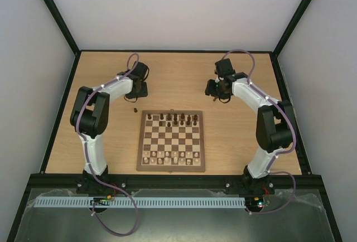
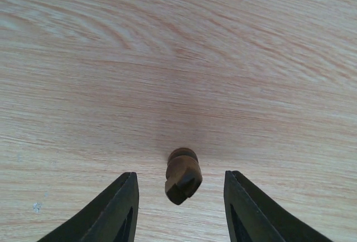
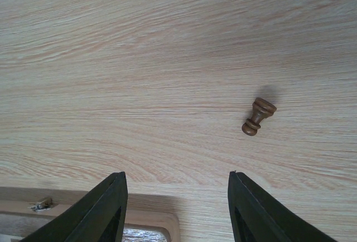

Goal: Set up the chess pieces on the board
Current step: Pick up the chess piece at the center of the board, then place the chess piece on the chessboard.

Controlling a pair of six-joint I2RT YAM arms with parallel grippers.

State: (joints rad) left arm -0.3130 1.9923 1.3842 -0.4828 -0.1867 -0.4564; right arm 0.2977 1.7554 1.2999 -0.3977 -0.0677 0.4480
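**A:** How much room has the left gripper got?

**B:** Plenty. There is bare worktop all round it, in the far-left part and well in from every edge. Its jaws stand moderately apart around a dark chess piece. There is a gap on each side and neither finger touches it.

**A:** Which piece?

**B:** I cannot tell, because it is seen end-on, either lying or leaning. In the top view one dark piece sits just off the far-left corner of the board. I can't say whether it is the same one.

**A:** And the right gripper?

**B:** Its jaws are about as wide, with nothing between them. A dark pawn lies on its side past the fingertips and off to one side, apart from them. In the top view the arm hides most of that pawn.

**A:** And the board itself?

**B:** It sits mid-worktop, nearer the near edge, with open wood on both sides. The dark chessmen fill the far rows and the pale chessmen the near ones, all too small to count. The right wrist view cuts off a strip of the board's frame and a small metal latch.
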